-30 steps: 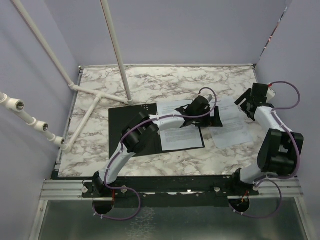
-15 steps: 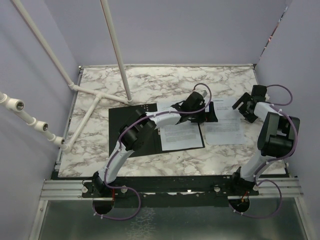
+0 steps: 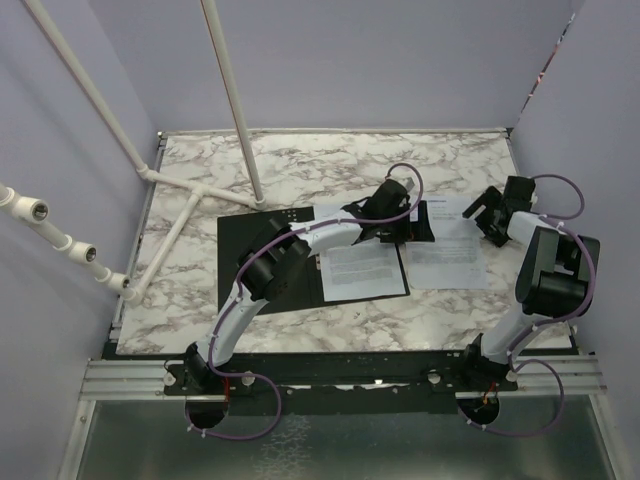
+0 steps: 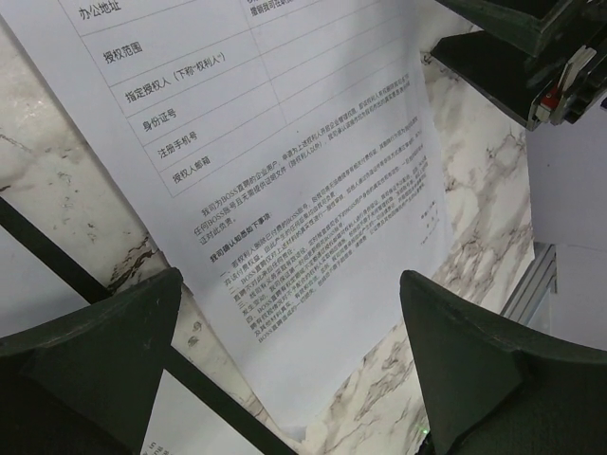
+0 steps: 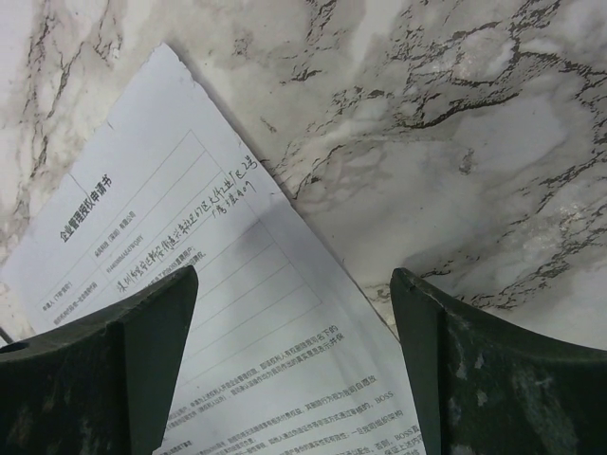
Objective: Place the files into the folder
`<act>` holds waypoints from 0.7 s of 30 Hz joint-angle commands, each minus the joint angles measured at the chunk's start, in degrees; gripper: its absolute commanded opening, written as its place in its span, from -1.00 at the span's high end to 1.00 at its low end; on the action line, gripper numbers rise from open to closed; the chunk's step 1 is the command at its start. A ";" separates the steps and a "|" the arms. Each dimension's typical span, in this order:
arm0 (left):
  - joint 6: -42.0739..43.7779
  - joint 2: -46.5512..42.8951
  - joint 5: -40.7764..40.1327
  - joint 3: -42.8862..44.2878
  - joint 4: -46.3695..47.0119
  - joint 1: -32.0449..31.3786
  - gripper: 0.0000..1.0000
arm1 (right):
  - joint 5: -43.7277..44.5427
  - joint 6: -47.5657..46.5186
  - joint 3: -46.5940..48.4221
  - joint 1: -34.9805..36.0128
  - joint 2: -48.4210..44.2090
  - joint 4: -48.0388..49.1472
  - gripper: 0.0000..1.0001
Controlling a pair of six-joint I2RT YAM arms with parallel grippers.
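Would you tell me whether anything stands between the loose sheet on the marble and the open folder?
Nothing lies between the loose sheet and the folder; only the left gripper, fingers open, hangs above their neighbouring edges.

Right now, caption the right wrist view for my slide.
Open right gripper poised over the corner of a printed sheet on the marble table.

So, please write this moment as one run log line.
folder open | one sheet on it | loose sheet beside | both jaws open, empty
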 commanded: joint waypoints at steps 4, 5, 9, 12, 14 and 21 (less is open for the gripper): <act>1.99 0.02 -1.02 3.06 -3.56 0.03 -0.98 | -4.44 1.73 -3.68 -0.16 1.06 -0.52 -0.75; 2.01 -0.06 -1.14 3.18 -3.67 0.04 -0.98 | -4.66 1.80 -3.76 -0.20 1.20 -0.45 -0.75; 1.76 0.47 -1.34 3.66 -4.18 0.02 -0.98 | -5.13 2.30 -4.26 -0.17 1.51 0.22 -0.74; 1.92 1.00 -2.51 3.83 -5.04 -0.02 -0.98 | -4.48 2.34 -4.48 -0.18 1.50 0.21 -0.74; 1.70 1.58 -2.92 4.35 -5.35 -0.03 -0.98 | -4.40 2.39 -4.49 -0.16 1.35 0.18 -0.74; 1.28 5.02 -4.08 7.85 -7.27 -0.03 -0.91 | -5.68 2.61 -4.78 -0.21 1.31 0.51 -0.73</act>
